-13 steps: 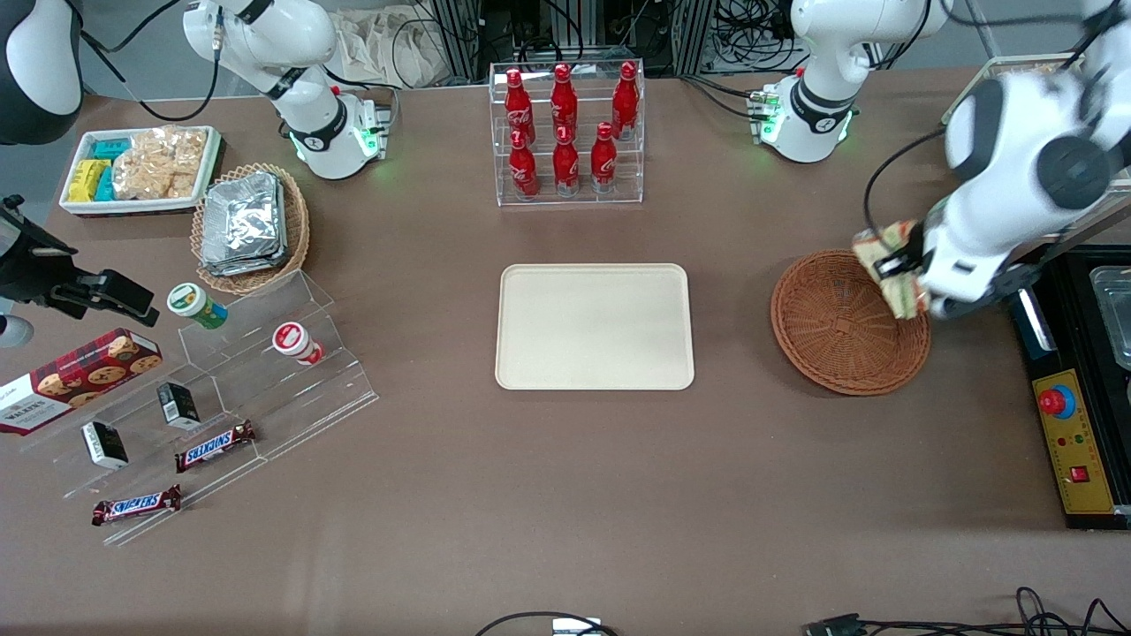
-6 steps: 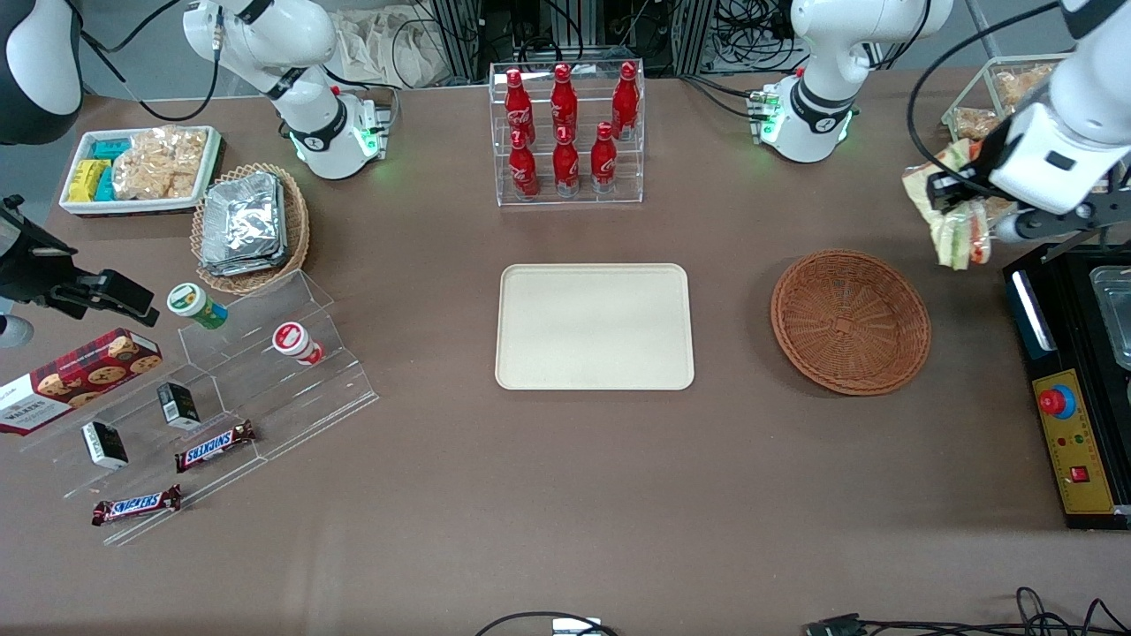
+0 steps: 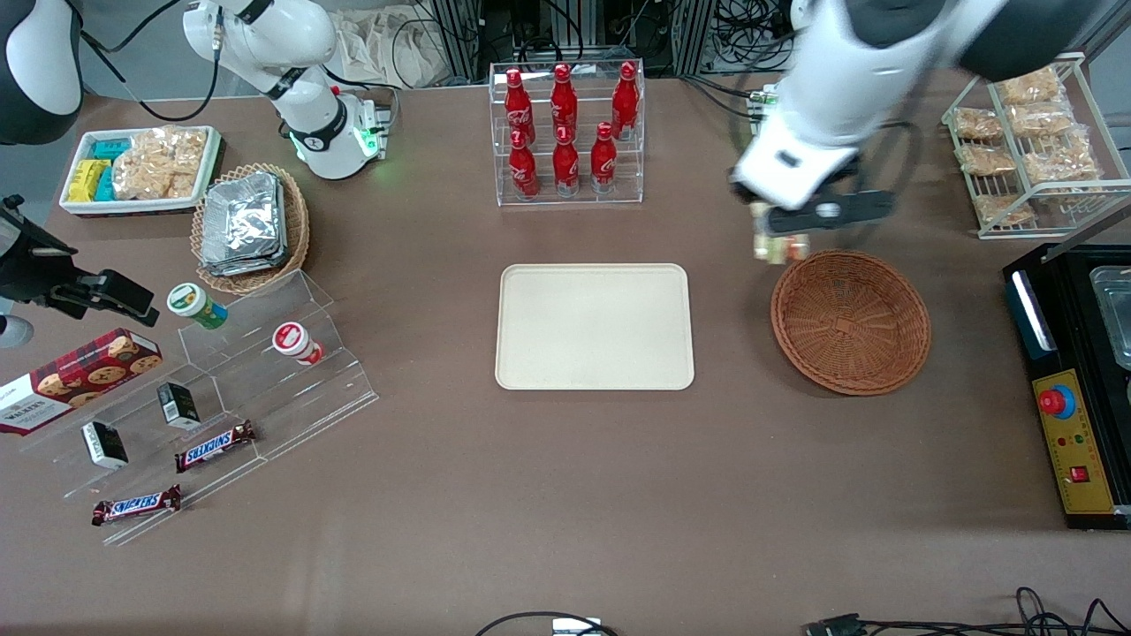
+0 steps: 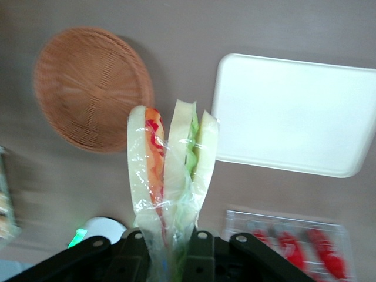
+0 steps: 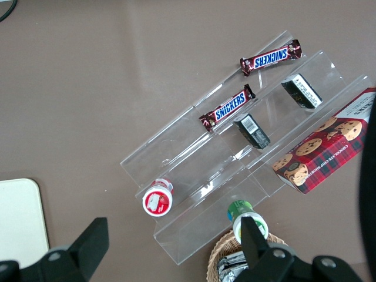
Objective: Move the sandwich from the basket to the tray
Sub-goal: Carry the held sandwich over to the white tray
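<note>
Left wrist view shows the gripper [image 4: 167, 244] pinching the lower end of the wrapped sandwich [image 4: 170, 158], whose bread slices with red-orange and green filling stand up from between the fingers. In the front view the gripper [image 3: 779, 231] carries the sandwich [image 3: 770, 246] in the air just beside the rim of the reddish-brown wicker basket [image 3: 850, 320], farther from the camera than the basket's centre. The cream-beige tray [image 3: 594, 326] lies near the basket, toward the parked arm's end of the table.

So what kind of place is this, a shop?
Likely a lab mock-up of a snack shop: cola bottles in a rack, chocolate bars, and a gripper carrying a sandwich between basket and tray.
</note>
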### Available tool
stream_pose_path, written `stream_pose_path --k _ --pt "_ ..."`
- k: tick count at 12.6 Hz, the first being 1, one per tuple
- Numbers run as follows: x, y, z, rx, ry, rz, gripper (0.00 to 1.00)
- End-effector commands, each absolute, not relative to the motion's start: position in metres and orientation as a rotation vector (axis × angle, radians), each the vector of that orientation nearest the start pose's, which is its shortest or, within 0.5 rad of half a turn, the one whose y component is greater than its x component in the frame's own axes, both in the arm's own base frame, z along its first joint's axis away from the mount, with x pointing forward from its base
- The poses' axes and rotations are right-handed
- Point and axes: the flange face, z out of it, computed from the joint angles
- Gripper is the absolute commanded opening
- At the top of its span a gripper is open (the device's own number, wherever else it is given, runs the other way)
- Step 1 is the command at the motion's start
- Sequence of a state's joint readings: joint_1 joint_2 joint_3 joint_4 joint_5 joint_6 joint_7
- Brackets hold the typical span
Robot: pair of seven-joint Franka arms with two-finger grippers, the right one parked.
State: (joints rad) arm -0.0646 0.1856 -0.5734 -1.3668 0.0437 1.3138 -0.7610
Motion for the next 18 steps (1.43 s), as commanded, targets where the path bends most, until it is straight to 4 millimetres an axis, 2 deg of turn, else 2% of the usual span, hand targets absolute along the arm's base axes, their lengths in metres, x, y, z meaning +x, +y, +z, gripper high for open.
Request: stream_pose_path --k 1,2,4,8,11,13,14,15,18 --pt "0.511 -0.347 0.602 -3.066 -0.267 0.384 0.0" --pt "0.508 -0.355 0.599 -3.064 -0.23 0.373 0.0" --pt "0.508 -0.36 0.585 -3.048 -0.203 0.387 0.0" --pt "0.496 -0.376 0.492 -2.988 -0.127 0.344 0.0" --pt "0.494 -0.359 0.412 -2.979 -0.142 0.348 0.0" --pt "0.49 -0.353 0.369 -3.001 -0.095 0.326 0.0" --pt "0.496 -0.342 0.347 -3.028 -0.126 0.303 0.0" --pt "0.497 -0.339 0.326 -3.062 -0.134 0.281 0.0" --pt "0.483 -0.342 0.271 -3.142 -0.124 0.268 0.0"
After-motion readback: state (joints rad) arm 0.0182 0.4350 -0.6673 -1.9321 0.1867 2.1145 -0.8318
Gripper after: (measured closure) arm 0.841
